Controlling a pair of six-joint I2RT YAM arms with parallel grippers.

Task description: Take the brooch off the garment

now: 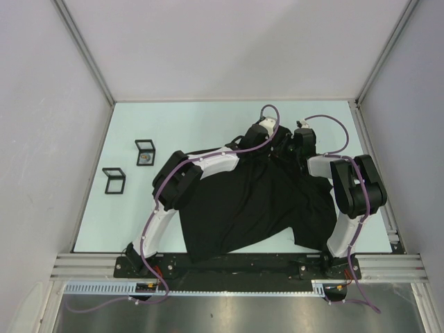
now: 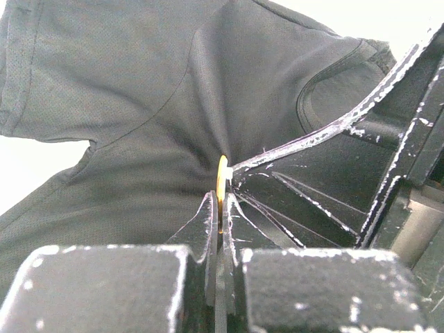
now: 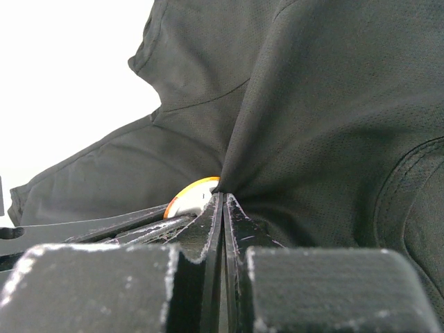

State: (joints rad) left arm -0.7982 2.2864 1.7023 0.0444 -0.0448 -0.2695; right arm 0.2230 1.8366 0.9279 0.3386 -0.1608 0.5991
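Note:
The garment (image 1: 250,205), a black T-shirt, lies spread on the pale table, its far part lifted and puckered between both grippers. The brooch (image 3: 189,199) is a round white disc with an orange rim, seen edge-on in the left wrist view (image 2: 221,182). My left gripper (image 2: 222,201) is shut on the brooch's edge. My right gripper (image 3: 223,198) is shut on a pinch of the garment's cloth (image 3: 298,125) right beside the brooch. In the top view both grippers meet at the shirt's far edge, left (image 1: 267,134) and right (image 1: 297,142); the brooch is hidden there.
Two small black open frame stands sit on the table's left side, one (image 1: 145,153) farther and one (image 1: 114,180) nearer. Grey walls enclose the table on three sides. A metal rail (image 1: 222,267) runs along the near edge.

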